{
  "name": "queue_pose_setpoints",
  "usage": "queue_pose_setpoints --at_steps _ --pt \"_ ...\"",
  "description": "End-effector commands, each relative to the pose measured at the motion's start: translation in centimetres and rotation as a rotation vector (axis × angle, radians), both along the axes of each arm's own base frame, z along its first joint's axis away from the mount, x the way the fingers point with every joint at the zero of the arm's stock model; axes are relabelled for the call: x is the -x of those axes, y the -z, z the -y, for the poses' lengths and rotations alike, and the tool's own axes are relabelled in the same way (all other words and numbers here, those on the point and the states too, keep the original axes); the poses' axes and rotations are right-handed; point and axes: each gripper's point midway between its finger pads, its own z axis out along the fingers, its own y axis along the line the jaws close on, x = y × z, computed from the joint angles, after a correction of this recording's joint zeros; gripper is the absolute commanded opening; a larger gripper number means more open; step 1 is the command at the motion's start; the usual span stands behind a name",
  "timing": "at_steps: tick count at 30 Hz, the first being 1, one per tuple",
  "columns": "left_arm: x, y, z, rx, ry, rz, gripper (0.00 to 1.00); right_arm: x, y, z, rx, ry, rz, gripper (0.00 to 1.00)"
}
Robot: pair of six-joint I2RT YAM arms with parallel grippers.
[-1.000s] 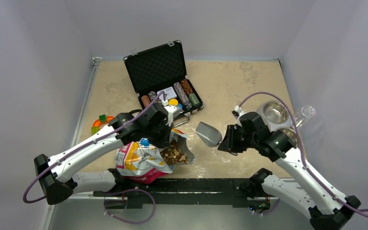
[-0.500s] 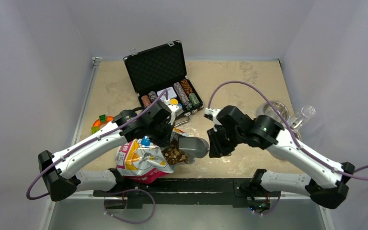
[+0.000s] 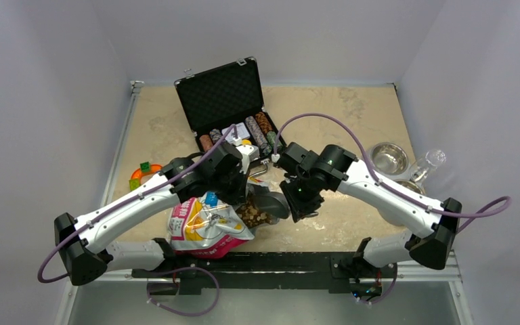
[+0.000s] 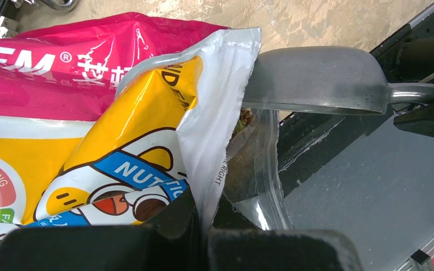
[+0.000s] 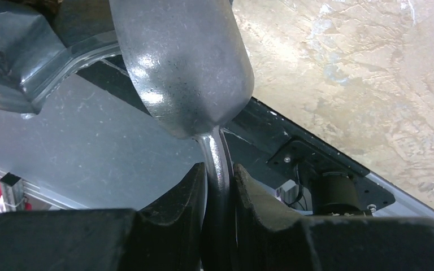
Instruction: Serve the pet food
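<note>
The printed food bag [image 3: 203,227] lies at the near table edge with its mouth open to the right. Brown kibble [image 3: 254,215] shows in the mouth. My left gripper [image 3: 235,184] is shut on the bag's upper edge; in the left wrist view the white bag rim [image 4: 215,147] runs between its fingers [image 4: 206,228]. My right gripper [image 3: 299,198] is shut on the handle of a grey metal scoop [image 3: 271,202], whose bowl sits at the bag mouth over the kibble. The scoop [image 5: 181,62] and its handle [image 5: 217,164] show in the right wrist view, and the scoop [image 4: 316,79] also in the left wrist view.
An open black case [image 3: 233,112] of poker chips stands behind the bag. A steel bowl [image 3: 388,157] and a glass [image 3: 432,160] stand at the right, with a second bowl [image 3: 409,184] partly hidden by my right arm. A small coloured toy [image 3: 142,172] lies at the left.
My right arm has swung left with the scoop, from mid-table to the bag mouth. My left gripper has kept hold of the bag edge.
</note>
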Motion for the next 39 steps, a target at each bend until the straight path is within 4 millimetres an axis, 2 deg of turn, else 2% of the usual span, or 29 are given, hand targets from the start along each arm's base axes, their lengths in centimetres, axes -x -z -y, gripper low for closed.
queue_pose_setpoints --at_steps 1,5,8,10,12,18,20,22,24,27,29,31,32,35,39 --pt "-0.6 -6.3 5.4 0.296 0.050 0.041 0.00 -1.5 0.9 0.1 0.067 0.023 0.022 0.00" --pt "-0.9 -5.9 5.5 0.280 0.013 0.015 0.00 -3.1 1.5 -3.5 0.025 -0.048 0.004 0.00" --pt "-1.1 -5.5 4.9 0.253 -0.027 0.007 0.00 -4.2 0.8 -4.7 0.004 -0.091 0.026 0.00" --pt "-1.1 -5.1 4.5 0.237 -0.049 0.005 0.00 -4.1 0.4 -4.3 -0.002 -0.098 0.035 0.00" --pt "-1.2 -4.7 4.2 0.228 -0.064 0.007 0.00 -3.2 0.3 -3.7 -0.032 -0.099 0.010 0.00" --pt "-1.3 -4.3 4.7 0.248 -0.049 0.009 0.00 -0.2 1.9 -2.3 -0.047 -0.052 -0.106 0.00" --pt "-1.4 -4.4 4.8 0.250 -0.055 0.011 0.00 -0.2 2.5 -2.5 -0.044 -0.047 -0.116 0.00" --pt "-1.4 -4.7 4.9 0.259 -0.062 0.007 0.00 -1.0 3.3 -3.8 -0.051 -0.049 -0.117 0.00" --pt "-1.4 -4.5 4.9 0.249 -0.077 -0.010 0.00 -2.6 3.9 -6.1 -0.075 -0.073 -0.106 0.00" --pt "-1.5 -4.2 4.4 0.240 -0.123 -0.024 0.00 -5.0 5.1 -11.1 -0.147 -0.144 -0.109 0.00" --pt "-1.6 -4.1 4.0 0.260 -0.169 -0.015 0.00 -5.7 4.7 -14.4 -0.241 -0.201 -0.130 0.00" --pt "-1.6 -4.1 3.6 0.295 -0.195 -0.001 0.00 -5.2 3.5 -17.1 -0.392 -0.259 -0.164 0.00" --pt "-1.4 -4.0 3.3 0.304 -0.203 0.005 0.00 -4.6 2.6 -17.8 -0.466 -0.278 -0.183 0.00" --pt "-0.9 -4.1 2.7 0.328 -0.168 0.042 0.00 -2.2 -0.6 -18.6 -0.702 -0.350 -0.256 0.00" --pt "0.2 -4.4 2.5 0.342 -0.057 0.083 0.00 -0.2 -1.8 -20.0 -0.875 -0.395 -0.419 0.00"
